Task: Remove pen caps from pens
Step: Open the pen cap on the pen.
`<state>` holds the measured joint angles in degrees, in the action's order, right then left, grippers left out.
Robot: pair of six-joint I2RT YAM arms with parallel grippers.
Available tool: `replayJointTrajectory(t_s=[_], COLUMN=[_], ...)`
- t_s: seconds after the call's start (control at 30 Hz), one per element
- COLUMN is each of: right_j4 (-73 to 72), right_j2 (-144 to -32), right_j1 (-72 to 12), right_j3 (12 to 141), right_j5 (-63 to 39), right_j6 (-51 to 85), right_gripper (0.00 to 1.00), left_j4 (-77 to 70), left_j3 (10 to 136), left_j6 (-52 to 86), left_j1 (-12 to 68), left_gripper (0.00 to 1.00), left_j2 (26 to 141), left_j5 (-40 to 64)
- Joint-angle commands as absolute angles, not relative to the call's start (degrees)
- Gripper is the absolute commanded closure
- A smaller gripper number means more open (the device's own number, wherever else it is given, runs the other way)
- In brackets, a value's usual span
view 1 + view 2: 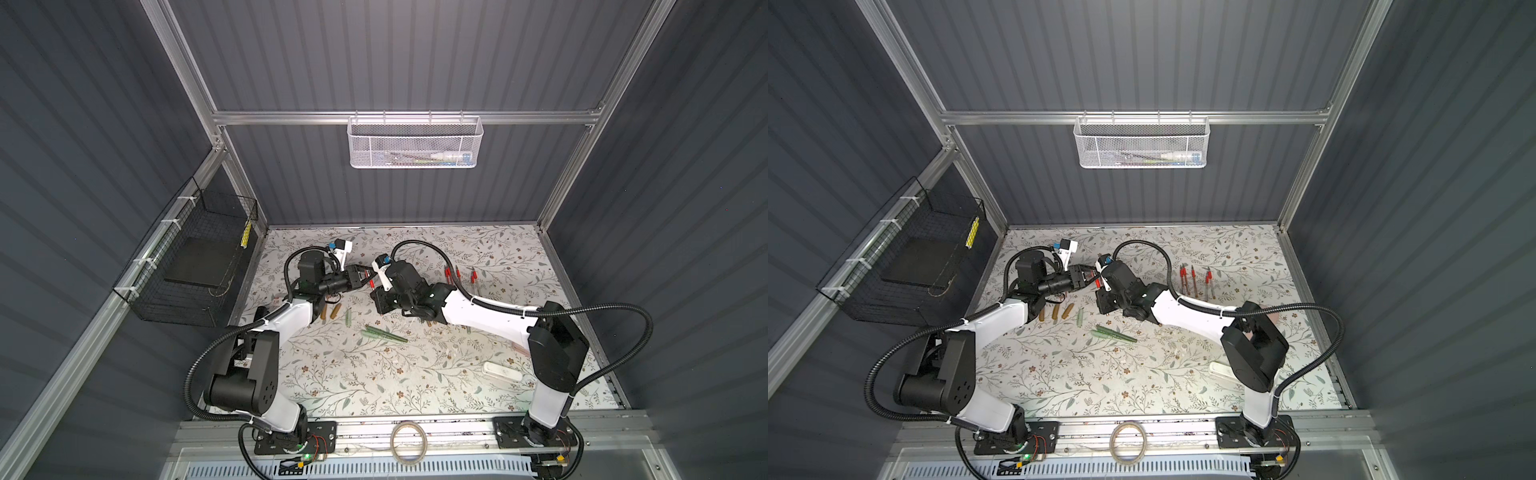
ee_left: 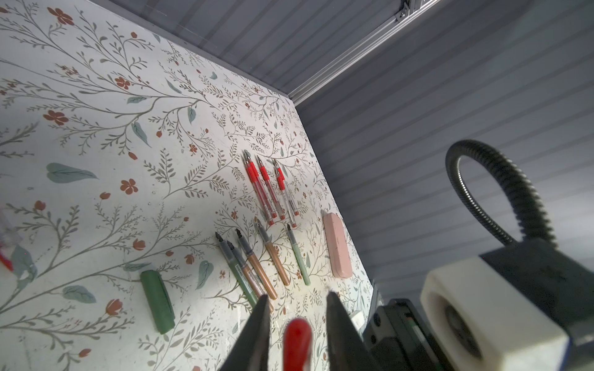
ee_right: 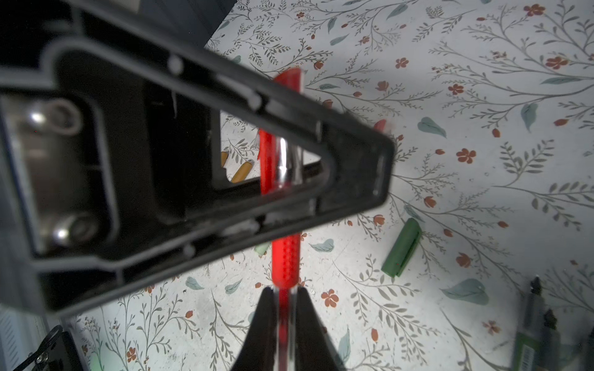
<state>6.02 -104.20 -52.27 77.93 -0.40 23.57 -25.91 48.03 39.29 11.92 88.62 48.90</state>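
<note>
My right gripper [image 3: 285, 297] is shut on the clear barrel of a pen [image 3: 285, 257] with a red grip, just behind that grip. Its red cap [image 2: 297, 340] is still on and lies between the fingers [image 2: 257, 324] of my open left gripper [image 2: 297, 300], with a gap on each side. Both grippers meet at the back middle of the mat in both top views, around the red pen [image 1: 371, 284] [image 1: 1097, 284]. Five more clear pens with red grips [image 2: 273, 192] lie side by side. Several uncapped olive, brown and pale-green pens [image 2: 257, 266] lie near them.
A dark green cap [image 2: 157, 300] [image 3: 401, 247] lies loose on the floral mat. Brown caps [image 1: 328, 311] lie by the left arm. A pink case [image 2: 337, 245] sits at the mat's right edge, a white case [image 1: 503, 371] at the front right. A tape roll [image 1: 409, 441] lies on the front rail.
</note>
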Motion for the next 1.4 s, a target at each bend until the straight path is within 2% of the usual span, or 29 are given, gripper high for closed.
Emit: replayJointTrajectory(t_s=[0.0,0.3,0.4,0.53,0.57,0.77,0.9,1.13,1.37], right_j4=[6.1,6.2,6.2,6.2,6.2,5.8,1.5,-2.5,0.0], right_j2=[-103.5,-103.8,-103.5,-103.2,-103.1,-102.8,-100.9,-95.6,-89.2], right_j1=[-52.1,-52.1,-52.1,-52.1,-52.1,-52.2,-52.9,-56.8,-56.8], right_j3=[76.8,76.2,75.7,75.6,75.6,74.6,68.0,55.3,49.8], right_j5=[-1.2,-1.4,-1.1,-1.1,-1.2,-1.4,-2.3,-0.6,4.0], right_j6=[23.8,24.2,24.3,24.2,24.3,24.6,27.3,30.9,31.2], right_gripper=[1.00,1.00,1.00,1.00,1.00,1.00,1.00,1.00,1.00], left_j4=[-25.4,-24.8,-24.7,-24.7,-24.6,-23.6,-22.7,-15.8,-7.6], left_j3=[48.8,49.1,49.2,48.9,48.9,49.5,51.3,57.1,59.1], left_j6=[38.9,38.1,38.1,37.8,37.7,37.0,37.4,36.1,31.5], left_j1=[11.9,11.6,11.5,11.5,11.5,11.3,9.2,1.0,1.3], left_gripper=[0.68,0.71,0.79,0.98,1.00,1.00,1.00,1.00,1.00], left_j2=[87.2,87.0,86.9,86.8,86.8,86.7,87.0,88.2,91.2], left_j5=[49.5,49.6,49.5,49.5,49.5,49.5,48.9,44.3,40.5])
